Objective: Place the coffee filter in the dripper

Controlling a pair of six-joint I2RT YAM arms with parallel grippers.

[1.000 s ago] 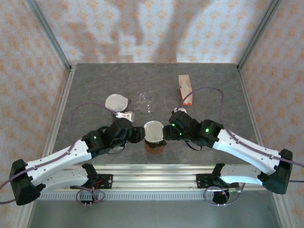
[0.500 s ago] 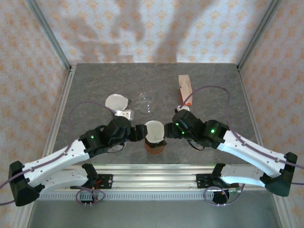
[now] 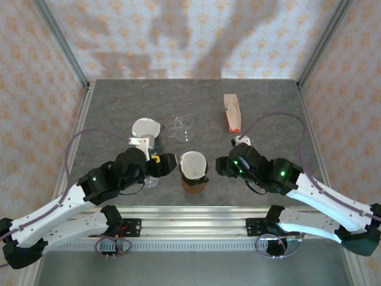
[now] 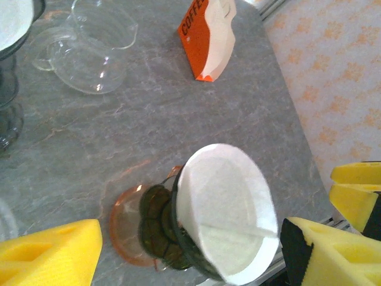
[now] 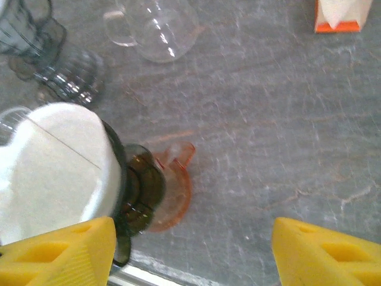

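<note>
A white coffee filter [image 3: 193, 164] sits opened inside the dark dripper [image 3: 194, 185], which stands on an orange glass cup near the table's front edge. In the left wrist view the filter [image 4: 226, 217] lines the dripper [image 4: 158, 226]. My left gripper [image 3: 169, 163] stands open just left of the dripper, apart from it, holding nothing; its yellow fingers [image 4: 50, 253] are spread wide. My right gripper [image 3: 218, 166] is open just right of the dripper and is also empty. In the right wrist view the filter [image 5: 53, 173] and dripper [image 5: 140, 185] lie at the left.
A second dripper with a white filter [image 3: 146, 127] stands at the back left, beside a clear glass server [image 3: 182, 127]. An orange and white filter box [image 3: 232, 112] lies at the back right. The metal rail [image 3: 190, 214] runs along the front edge.
My left gripper has opened and pulled back to the left, away from the dripper. The right gripper has drawn back a little to the right. The filter stays in the dripper.
</note>
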